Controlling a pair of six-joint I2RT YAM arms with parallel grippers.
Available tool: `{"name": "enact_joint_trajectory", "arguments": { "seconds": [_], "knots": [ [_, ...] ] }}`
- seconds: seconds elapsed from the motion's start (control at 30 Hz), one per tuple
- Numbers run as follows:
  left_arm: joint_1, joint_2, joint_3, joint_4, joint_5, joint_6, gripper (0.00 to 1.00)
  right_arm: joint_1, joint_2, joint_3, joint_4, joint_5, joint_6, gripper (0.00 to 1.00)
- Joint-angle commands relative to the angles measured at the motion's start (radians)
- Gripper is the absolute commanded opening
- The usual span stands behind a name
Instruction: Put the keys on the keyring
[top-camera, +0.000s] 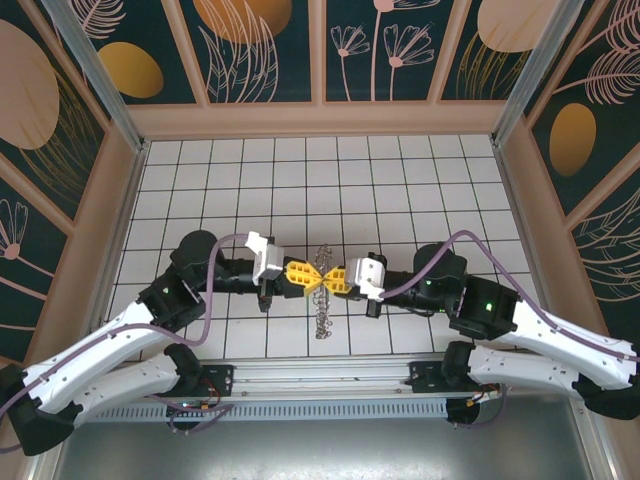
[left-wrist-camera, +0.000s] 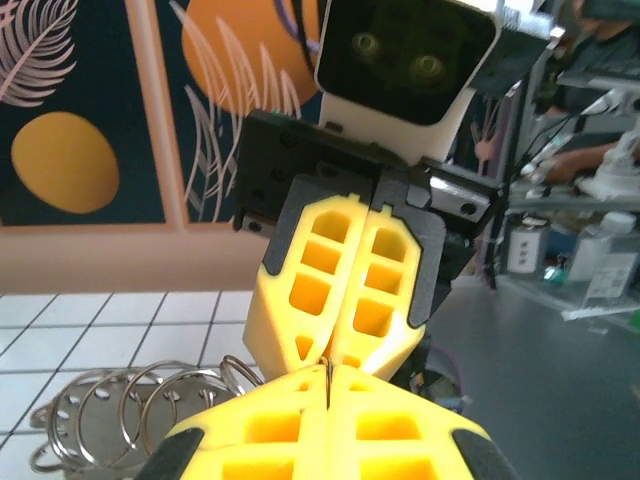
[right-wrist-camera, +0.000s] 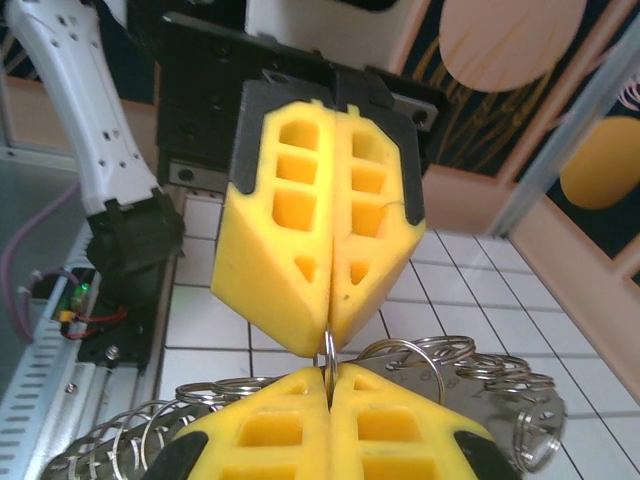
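The keyring (top-camera: 322, 310) is a string of silvery split rings held well above the white tiles at mid-table. My left gripper (top-camera: 314, 277) and right gripper (top-camera: 327, 278) meet tip to tip above it, both shut on one thin ring of it. In the left wrist view that ring (left-wrist-camera: 328, 378) stands upright in my left gripper (left-wrist-camera: 328, 385), with the right yellow fingers (left-wrist-camera: 340, 280) pinching its top. In the right wrist view the thin ring (right-wrist-camera: 328, 350) bridges my right gripper (right-wrist-camera: 329, 378) and the left fingers (right-wrist-camera: 300, 250). More rings (right-wrist-camera: 470, 365) hang below. The keys are hidden.
The tiled floor (top-camera: 420, 190) is boxed in by wood-framed patterned walls (top-camera: 320, 120) at the back and sides. A metal rail (top-camera: 320, 375) with the arm bases runs along the near edge. The left arm's white link (right-wrist-camera: 70, 110) rises at the left of the right wrist view.
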Motion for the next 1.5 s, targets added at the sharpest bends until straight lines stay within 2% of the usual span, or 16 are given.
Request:
{"name": "enact_joint_trajectory", "arguments": {
  "seconds": [0.0,0.17,0.27,0.43,0.6,0.63,0.7,0.8,0.9,1.1,1.33,1.47],
  "knots": [
    [0.001,0.024,0.09,-0.217,-0.07,0.121,0.02,-0.003,0.049,0.07,-0.077,0.114,-0.005,0.0],
    [0.001,0.085,0.152,-0.364,-0.13,0.203,0.06,-0.002,0.123,0.123,-0.142,0.15,-0.017,0.0],
    [0.001,0.104,0.156,-0.388,-0.16,0.221,0.13,0.001,0.154,0.141,-0.165,0.169,-0.026,0.0],
    [0.0,0.137,0.147,-0.409,-0.183,0.224,0.13,0.023,0.192,0.165,-0.19,0.198,-0.039,0.0],
    [-0.002,0.145,0.151,-0.434,-0.217,0.235,0.11,0.034,0.196,0.168,-0.189,0.198,-0.042,0.0],
    [-0.001,0.148,0.154,-0.446,-0.226,0.241,0.02,0.035,0.194,0.168,-0.186,0.194,-0.043,0.0],
    [-0.002,0.153,0.157,-0.464,-0.232,0.252,0.0,0.035,0.179,0.163,-0.175,0.189,-0.043,0.0],
    [-0.002,0.115,0.138,-0.401,-0.215,0.225,0.0,0.035,0.137,0.144,-0.143,0.147,-0.028,0.0],
    [-0.001,0.047,0.09,-0.257,-0.146,0.154,0.0,0.035,0.092,0.11,-0.11,0.128,-0.003,0.0],
    [-0.002,-0.018,0.028,-0.032,-0.044,0.026,0.0,0.036,0.055,0.059,-0.081,0.096,0.039,0.13],
    [-0.001,-0.031,0.009,0.052,-0.015,-0.012,0.0,0.036,0.051,0.04,-0.045,0.091,0.041,0.15],
    [-0.001,-0.04,-0.02,0.129,0.006,-0.045,0.0,0.034,0.033,0.022,-0.018,0.079,0.044,0.12]
  ]
}}
